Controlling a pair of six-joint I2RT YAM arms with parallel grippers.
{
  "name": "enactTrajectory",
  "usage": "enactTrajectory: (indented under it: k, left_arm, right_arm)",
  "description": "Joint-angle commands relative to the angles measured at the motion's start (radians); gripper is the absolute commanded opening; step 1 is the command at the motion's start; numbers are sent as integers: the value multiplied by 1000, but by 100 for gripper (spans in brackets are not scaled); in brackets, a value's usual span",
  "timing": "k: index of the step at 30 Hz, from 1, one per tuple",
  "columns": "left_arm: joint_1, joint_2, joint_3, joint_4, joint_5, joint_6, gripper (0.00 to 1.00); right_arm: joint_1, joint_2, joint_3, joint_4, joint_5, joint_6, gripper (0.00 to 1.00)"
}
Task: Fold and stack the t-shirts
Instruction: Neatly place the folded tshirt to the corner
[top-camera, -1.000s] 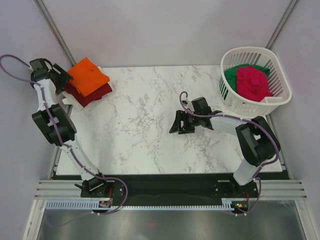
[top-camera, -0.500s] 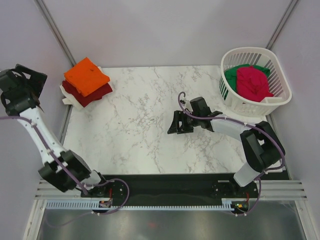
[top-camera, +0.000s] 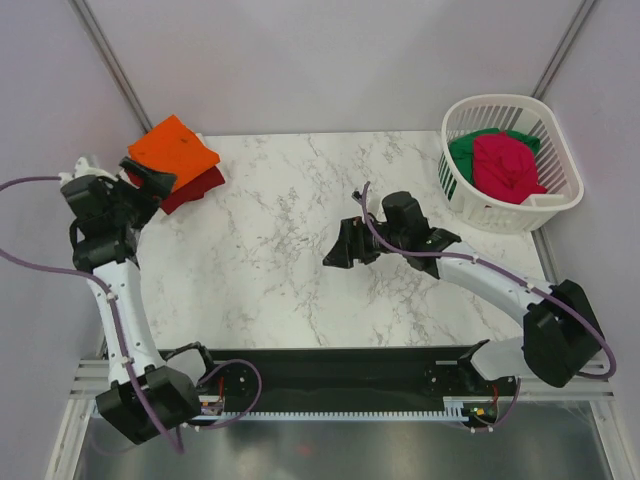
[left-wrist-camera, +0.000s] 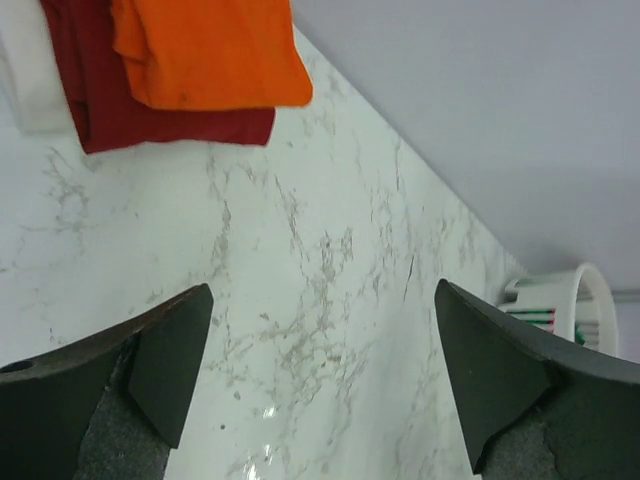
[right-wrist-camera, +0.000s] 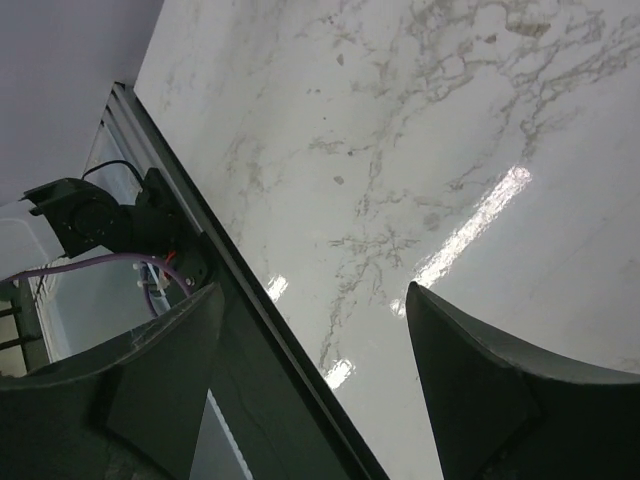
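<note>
L end effector (left-wrist-camera: 322, 290) has its fingers spread wide w/ only marble tabletop (top-camera: 280, 250) between them. Ahead and to its left sits the folded stack: orange t-shirt (left-wrist-camera: 205, 50) on top, flat, roughly square, a few faint dark specks. Dark red t-shirt (left-wrist-camera: 150, 120) is under it, mostly covered, showing only as a band along two edges. A white piece (left-wrist-camera: 25, 80) beneath the stack is cut off by the frame edge; can't tell what it is. In the top view the L wrist hides the stack's near corner.

R end effector (top-camera: 338, 248) is also spread wide, above bare tabletop mid-table. White lattice basket (top-camera: 560, 190) lies well behind it, toward the far R corner. It holds the crumpled magenta-pink t-shirt (top-camera: 505, 165) over the green t-shirt (top-camera: 465, 150), which is largely buried.
</note>
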Motion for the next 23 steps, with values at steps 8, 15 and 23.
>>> enactTrajectory:
  k: [8,15,23]
  left_arm:
    - [-759,28,180,-59,-210,194,100]
    - [-707,-23,3,48,-496,345,97]
    - [-707,16,18,17,-557,364,83]
  right_arm:
    - [65,-200,-11,148,116,12,88]
    - [77,-267,-53,161,170,10,93]
    - [89,-300,-16,132,210,-51,96]
